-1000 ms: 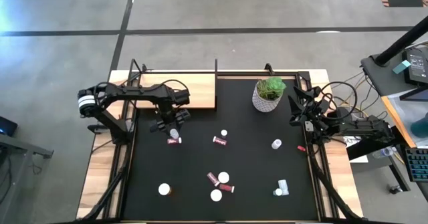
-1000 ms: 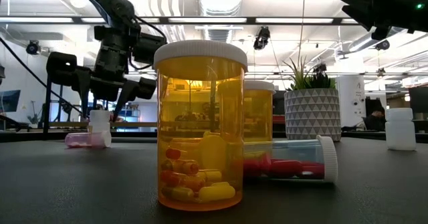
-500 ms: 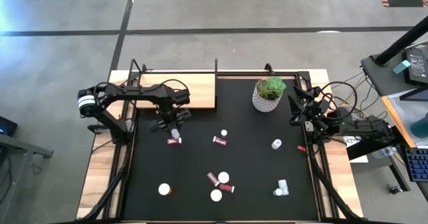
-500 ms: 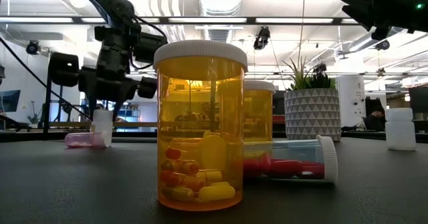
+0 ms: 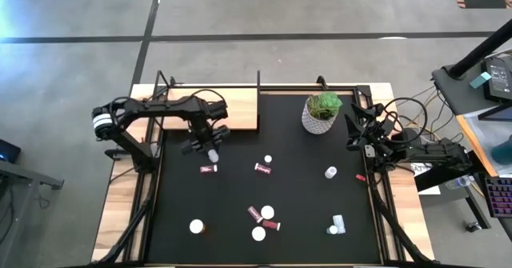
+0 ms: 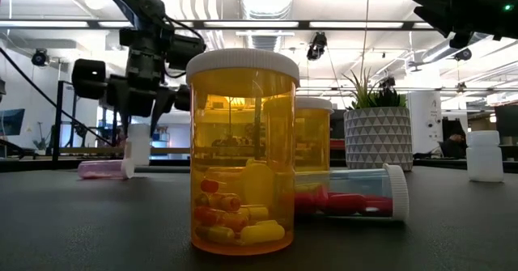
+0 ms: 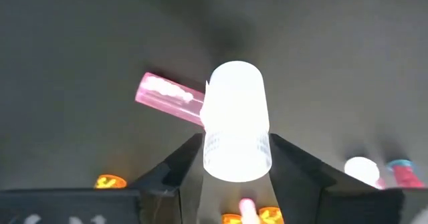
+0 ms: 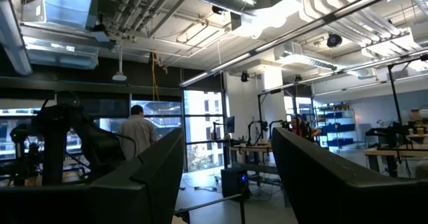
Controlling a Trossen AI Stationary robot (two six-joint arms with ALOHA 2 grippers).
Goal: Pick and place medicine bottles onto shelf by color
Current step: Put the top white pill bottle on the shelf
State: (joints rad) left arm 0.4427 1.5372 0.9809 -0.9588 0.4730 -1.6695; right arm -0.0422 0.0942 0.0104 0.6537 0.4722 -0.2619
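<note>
Left pincer (image 7: 235, 158) is clamping a white bottle (image 7: 235, 120) by its cap end, fingers on opposite sides of the cylinder, cap pointing back toward the wrist. In the high view it's hanging over the far-left part of the tabletop (image 5: 304, 184), just near of the shelf (image 5: 232, 108). In the low view the bottle (image 6: 136, 150) is looking tilted and seems just clear of the mat, though I can't confirm the gap.

Handling read: small rigid plastic cylinder, likely very light, smooth walls so probably slippery. Not fragile, but round, so it's liable to swivel in a two-finger grip. Mid-body squeeze would be the right place; the cap is a poorer hold.

A pink bottle (image 7: 170, 97) is lying on its side right beside it on the mat, worth clearing on the way out.

Right pincer (image 8: 227, 177) is standing released, parked at the right edge of the tabletop, pointing out at the room, holding nothing.

Other bottles are sitting scattered: a maroon one (image 5: 262, 169) mid-table, a cluster (image 5: 262, 216) nearer the front, white ones (image 5: 330, 172) to the right. The potted plant (image 5: 322, 112) is standing far-right, well apart from the shelf.

Shelf is looking bare from above, so my guess is the sort is only starting.
</note>
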